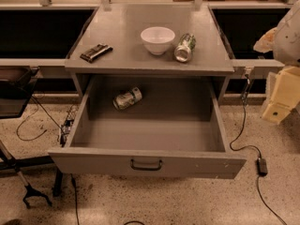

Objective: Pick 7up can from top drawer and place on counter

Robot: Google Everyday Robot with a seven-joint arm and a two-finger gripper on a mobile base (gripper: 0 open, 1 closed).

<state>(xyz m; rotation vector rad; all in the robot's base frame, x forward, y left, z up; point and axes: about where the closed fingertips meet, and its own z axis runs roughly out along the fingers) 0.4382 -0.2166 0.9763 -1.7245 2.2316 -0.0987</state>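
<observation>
The 7up can, pale silvery with green markings, lies on its side in the back left part of the open top drawer. The drawer is pulled far out, and its dark bar handle sits at the middle of the front panel. The grey counter is right above it. My gripper, cream-coloured, hangs at the right edge of the view. It is outside the drawer, to the right of the cabinet, far from the can and well above the counter top.
On the counter stand a white bowl, a greener can with a white patch lying on its side, and a dark flat packet. Dark recessed bays flank the counter. Cables and a power brick lie on the floor to the right, and a black stand is at the left.
</observation>
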